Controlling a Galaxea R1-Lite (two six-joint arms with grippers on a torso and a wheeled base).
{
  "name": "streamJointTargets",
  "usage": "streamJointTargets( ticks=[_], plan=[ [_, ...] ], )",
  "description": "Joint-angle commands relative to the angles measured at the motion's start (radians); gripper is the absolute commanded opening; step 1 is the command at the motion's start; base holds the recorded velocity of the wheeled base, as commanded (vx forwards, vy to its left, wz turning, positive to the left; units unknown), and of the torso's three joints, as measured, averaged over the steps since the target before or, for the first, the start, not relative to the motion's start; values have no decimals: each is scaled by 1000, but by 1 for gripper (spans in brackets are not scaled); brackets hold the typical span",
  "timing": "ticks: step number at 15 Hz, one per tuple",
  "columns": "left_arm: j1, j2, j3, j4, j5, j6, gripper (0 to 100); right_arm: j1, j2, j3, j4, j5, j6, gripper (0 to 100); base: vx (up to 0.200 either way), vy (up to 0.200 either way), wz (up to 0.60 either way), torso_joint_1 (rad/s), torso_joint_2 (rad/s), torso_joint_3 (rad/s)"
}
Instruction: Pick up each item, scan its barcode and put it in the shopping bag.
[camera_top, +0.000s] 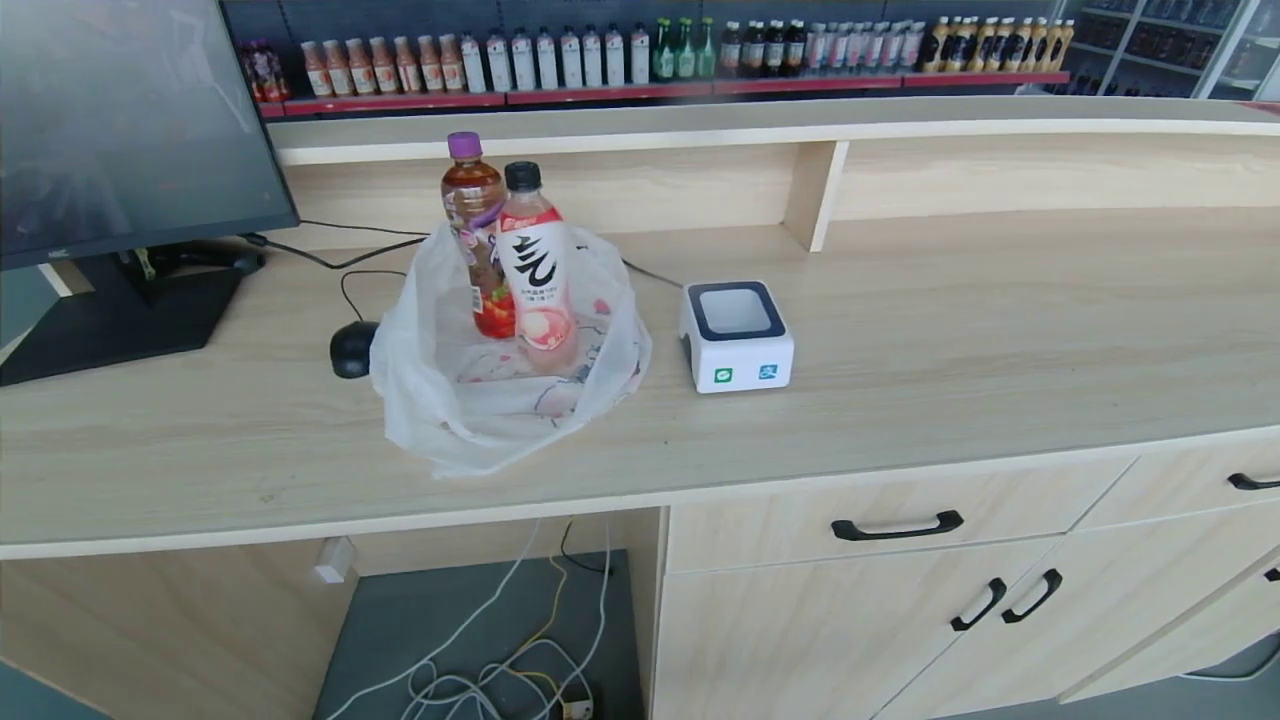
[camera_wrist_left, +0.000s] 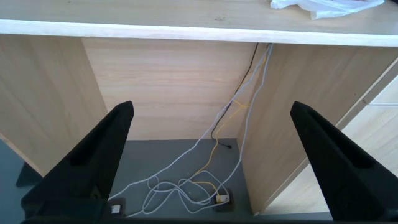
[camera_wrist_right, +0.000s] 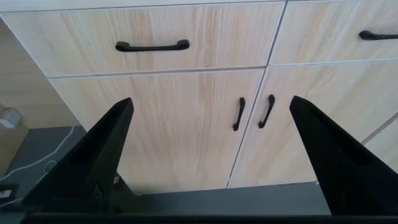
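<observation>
Two bottles stand upright inside the white shopping bag (camera_top: 420, 395) on the counter: a brown tea bottle with a purple cap (camera_top: 473, 215) and, in front of it, a pink drink bottle with a black cap (camera_top: 537, 275). The white barcode scanner (camera_top: 735, 335) sits just right of the bag. My left gripper (camera_wrist_left: 211, 165) hangs open below the counter edge, facing the knee space with cables; a corner of the bag (camera_wrist_left: 326, 7) shows above. My right gripper (camera_wrist_right: 208, 162) is open too, low in front of the cabinet doors.
A monitor (camera_top: 120, 120) stands at the counter's back left, with a black mouse (camera_top: 352, 348) beside the bag. Drawers and doors with black handles (camera_top: 897, 527) fill the counter front on the right. Cables (camera_wrist_left: 205, 180) lie on the floor underneath. Shelves of bottles (camera_top: 650, 50) line the back.
</observation>
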Motion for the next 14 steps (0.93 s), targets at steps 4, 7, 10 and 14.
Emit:
streamJointTargets(
  ticks=[4, 7, 10, 14],
  plan=[
    [0, 0, 0, 0, 0, 6, 100, 0, 2, 0, 0, 5, -17, 100, 0, -200, 0, 4, -4, 1],
    [0, 0, 0, 0, 0, 7, 100, 0, 2, 0, 0, 5, -17, 100, 0, -67, 0, -1, 1, 2],
    [0, 1, 0, 0, 0, 7, 100, 0, 2, 0, 1, 5, -17, 100, 0, 0, 0, 0, 0, 0],
    [0, 0, 0, 0, 0, 6, 100, 0, 2, 0, 1, 5, -17, 100, 0, 0, 0, 0, 0, 0]
  ],
)
